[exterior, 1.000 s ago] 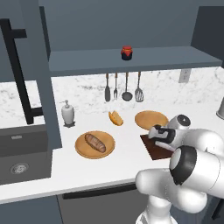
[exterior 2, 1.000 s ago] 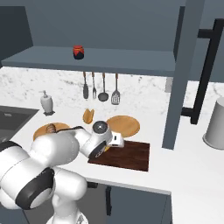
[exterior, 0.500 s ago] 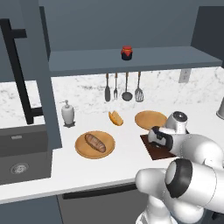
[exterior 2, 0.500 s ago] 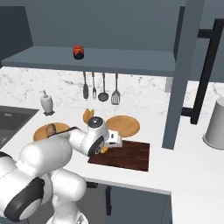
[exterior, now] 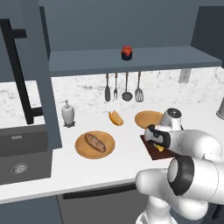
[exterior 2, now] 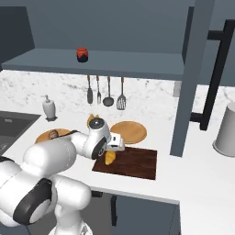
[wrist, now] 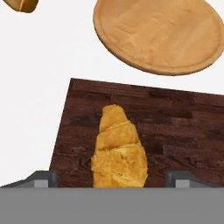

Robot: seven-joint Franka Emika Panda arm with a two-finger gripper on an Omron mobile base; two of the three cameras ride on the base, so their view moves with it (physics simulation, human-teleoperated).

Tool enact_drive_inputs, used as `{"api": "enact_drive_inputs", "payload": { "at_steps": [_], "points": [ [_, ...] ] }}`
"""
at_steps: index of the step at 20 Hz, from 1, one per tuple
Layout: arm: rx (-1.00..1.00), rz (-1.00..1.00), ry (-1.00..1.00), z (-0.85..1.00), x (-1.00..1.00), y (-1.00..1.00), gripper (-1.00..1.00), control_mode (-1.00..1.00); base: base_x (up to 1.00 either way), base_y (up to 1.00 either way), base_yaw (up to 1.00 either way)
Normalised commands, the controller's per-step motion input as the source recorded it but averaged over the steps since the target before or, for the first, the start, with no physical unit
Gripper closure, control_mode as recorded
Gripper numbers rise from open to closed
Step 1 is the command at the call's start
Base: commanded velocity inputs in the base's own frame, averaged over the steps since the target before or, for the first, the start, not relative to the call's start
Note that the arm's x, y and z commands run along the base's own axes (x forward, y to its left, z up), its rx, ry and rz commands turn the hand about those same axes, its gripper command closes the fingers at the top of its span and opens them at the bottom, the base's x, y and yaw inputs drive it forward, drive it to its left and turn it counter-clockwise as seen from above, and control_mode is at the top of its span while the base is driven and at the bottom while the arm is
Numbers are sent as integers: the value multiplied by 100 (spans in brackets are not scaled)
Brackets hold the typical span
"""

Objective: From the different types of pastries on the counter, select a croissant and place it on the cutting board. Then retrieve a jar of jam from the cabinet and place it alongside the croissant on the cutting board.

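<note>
Overhead, the dark blue-grey cabinet (exterior: 131, 26) spanned the wall, its long shelf (exterior 2: 96, 64) carrying the red jar of jam (exterior: 126, 53) near its middle, well above everything on the tabletop (exterior: 87, 164). That white marble tabletop ran from the sink (exterior: 19, 151) at its left end to a grey canister (exterior 2: 227, 131) near its right end. Toward the front edge lay the dark cutting board (exterior 2: 135, 163), and just behind it, close to but not clearly touching it, sat a bare round wooden plate (wrist: 157, 33). A second wooden plate (exterior: 83, 151) lay further left, also near the front edge, with the long brown loaf (exterior: 95, 142) resting on it. Between the two plates, nearer the back wall, the orange-yellow folded wedge (exterior: 115, 117) sat straight on the tabletop. The golden croissant (wrist: 118, 151) lay flat on the left part of the cutting board, its pointed end toward the bare plate. The end effector (wrist: 113, 178) hovered low over it with its fingertips (wrist: 43, 178) spread wide, released, one on each side of the croissant and apart from it. Four utensils (exterior: 122, 87) hung on the back wall, and a soap dispenser (exterior: 67, 113) stood near the sink.
</note>
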Motion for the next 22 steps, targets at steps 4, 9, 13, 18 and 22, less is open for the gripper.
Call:
{"api": "enact_drive_inputs", "payload": {
  "at_steps": [4,9,13,18,22],
  "points": [
    [10,-1,-4,100,-15,1,-100,-100,0,0,0],
    [15,-5,-21,100,-49,21,-100,-100,0,0,0],
    [22,-1,-34,100,-63,47,-100,-100,0,0,0],
    [17,-2,-39,100,-58,48,-100,-100,0,0,0],
    [2,-14,-32,100,-58,9,-100,-100,0,0,0]
  ]
}}
